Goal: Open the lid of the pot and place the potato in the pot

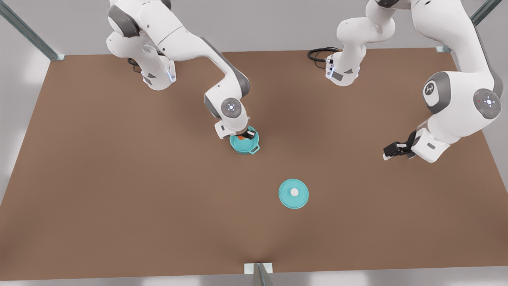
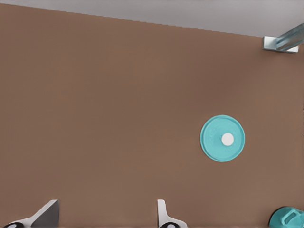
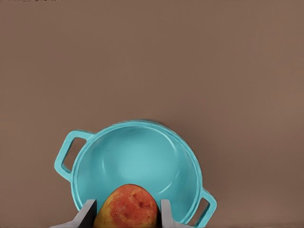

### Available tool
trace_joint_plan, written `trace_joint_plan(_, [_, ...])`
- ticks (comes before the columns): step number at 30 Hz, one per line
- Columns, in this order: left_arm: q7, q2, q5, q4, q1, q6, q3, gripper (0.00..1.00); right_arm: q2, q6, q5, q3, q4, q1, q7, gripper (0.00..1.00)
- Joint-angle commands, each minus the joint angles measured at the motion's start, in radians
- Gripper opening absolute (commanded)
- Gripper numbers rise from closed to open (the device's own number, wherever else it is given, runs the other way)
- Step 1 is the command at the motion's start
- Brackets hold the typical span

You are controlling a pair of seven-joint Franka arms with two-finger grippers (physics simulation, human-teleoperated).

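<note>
Your potato [image 3: 127, 207] sits pinched between the two fingers of the right pincer [image 3: 126, 214], and it hangs over the open pot [image 3: 137, 164], close to the near side of the rim and not over the middle. In the front view the right pincer [image 1: 245, 136] is right at the mouth of the pot [image 1: 244, 143], with a bit of orange potato [image 1: 240, 138] peeking out by it.

The pot lid [image 1: 293, 193] is already off. It lies flat on the table [image 1: 119, 178], knob up, well apart from the pot and from both pincers.

The left pincer [image 1: 391, 151] waits off to the side, above bare table, away from the pot. Its fingers [image 2: 164, 216] are spread wide with nothing between them.

Here is what could go wrong, I think. If you let go now, the potato may hit the rim and bounce or roll out, because it is near the edge. If you push down crooked, a finger could bump the rim and tip or slide the little pot.

The right wrist view shows you the teal inside of the pot and the red patch on the potato, which the front view hides behind the arm. The front view shows you where the two arms stand. The left wrist view shows the pot lid [image 2: 222, 138] lying ahead of that pincer, and a bit of the pot [image 2: 288, 218].
</note>
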Motion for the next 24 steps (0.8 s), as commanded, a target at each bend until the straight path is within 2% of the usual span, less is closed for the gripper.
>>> trace_joint_plan(1, [0.058, -0.002, -0.009, -0.002, 0.000, -0.032, 0.000, 1.00, 0.020, 0.051, 0.001, -0.002, 0.005, -0.001, 0.389, 0.44])
trace_joint_plan(9, [0.058, 0.002, -0.006, -0.002, 0.000, -0.043, 0.000, 1.00, 0.089, 0.051, 0.007, -0.003, 0.063, 0.016, 0.389, 0.44])
trace_joint_plan(10, [0.058, 0.002, -0.006, -0.002, -0.001, -0.043, -0.001, 1.00, 0.089, 0.051, 0.005, -0.003, 0.063, 0.018, 0.380, 0.69])
trace_joint_plan(11, [0.058, 0.002, -0.006, -0.002, 0.000, -0.043, -0.001, 1.00, 0.089, 0.051, 0.002, -0.003, 0.063, 0.018, 0.366, 1.00])
trace_joint_plan(15, [0.058, 0.004, -0.006, -0.002, -0.001, -0.043, -0.001, 1.00, 0.057, 0.031, -0.007, -0.015, 0.058, 0.015, 0.350, 1.00])
trace_joint_plan(16, [0.058, 0.004, -0.006, -0.002, -0.001, -0.043, -0.001, 1.00, 0.012, -0.024, -0.010, -0.055, 0.054, 0.015, 0.302, 1.00])
trace_joint_plan(17, [0.058, 0.004, -0.006, -0.002, -0.001, -0.043, -0.001, 1.00, -0.043, -0.118, -0.016, -0.138, 0.049, 0.015, 0.193, 1.00])
trace_joint_plan(18, [0.058, 0.004, -0.006, -0.002, -0.001, -0.043, -0.001, 1.00, -0.090, -0.219, -0.062, -0.247, 0.048, 0.013, 0.058, 1.00])
trace_joint_plan(21, [0.058, 0.004, -0.006, -0.002, -0.001, -0.043, -0.001, 1.00, -0.182, -0.369, -0.085, -0.572, 0.048, 0.012, -0.472, 1.00])
trace_joint_plan(23, [0.058, 0.004, -0.006, -0.004, -0.001, -0.044, -0.001, 1.00, -0.251, -0.399, -0.085, -0.793, 0.025, 0.010, -0.917, 1.00])
trace_joint_plan(24, [0.058, 0.004, -0.006, -0.002, -0.001, -0.043, -0.003, 1.00, -0.299, -0.397, -0.094, -0.864, 0.014, 0.009, -1.028, 1.00])
